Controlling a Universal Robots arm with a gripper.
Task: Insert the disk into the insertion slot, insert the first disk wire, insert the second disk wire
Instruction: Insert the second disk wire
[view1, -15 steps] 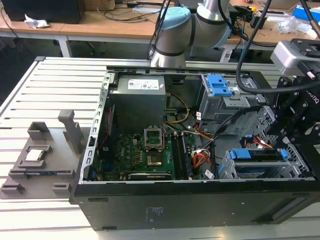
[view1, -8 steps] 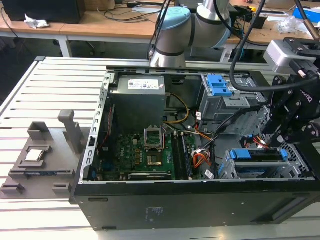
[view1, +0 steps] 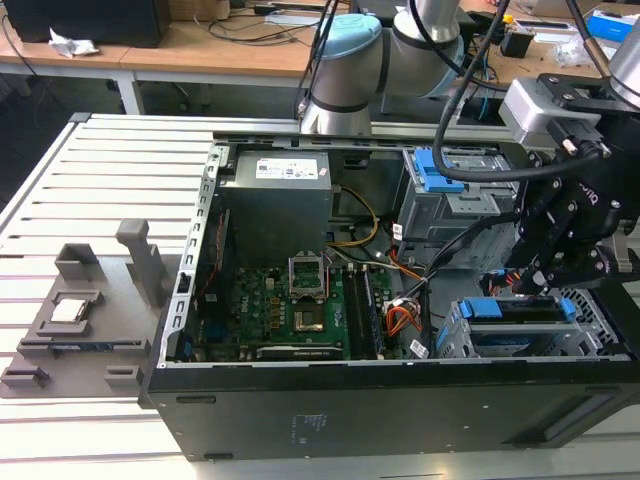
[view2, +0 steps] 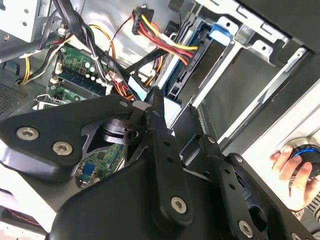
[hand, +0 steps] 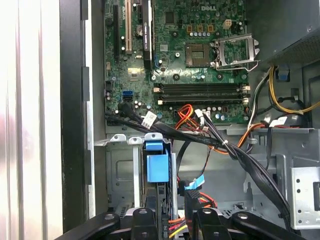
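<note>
The disk (view1: 515, 328), silver in a bright blue carrier bracket (hand: 156, 165), lies inside the insertion slot (view1: 600, 338), a low grey cage at the case's front right corner. My black gripper (view1: 537, 283) hangs just above the disk's rear end, on the side away from the motherboard. In the second wrist view the fingertips (view2: 152, 97) stand apart, and I see nothing between them. A bundle of red, yellow and black disk wires (view2: 165, 42) with a black connector (view2: 142, 17) runs past the disk's end. Another black wire with a blue tab (hand: 194, 184) lies beside the bracket.
The taller grey cage with a blue clip (view1: 440, 170) stands behind the slot. The motherboard (view1: 290, 305) and power supply (view1: 275, 200) fill the case's middle. A grey parts fixture (view1: 80, 310) sits on the slatted table. A person's hand (view2: 290, 170) rests on a blue-ringed knob.
</note>
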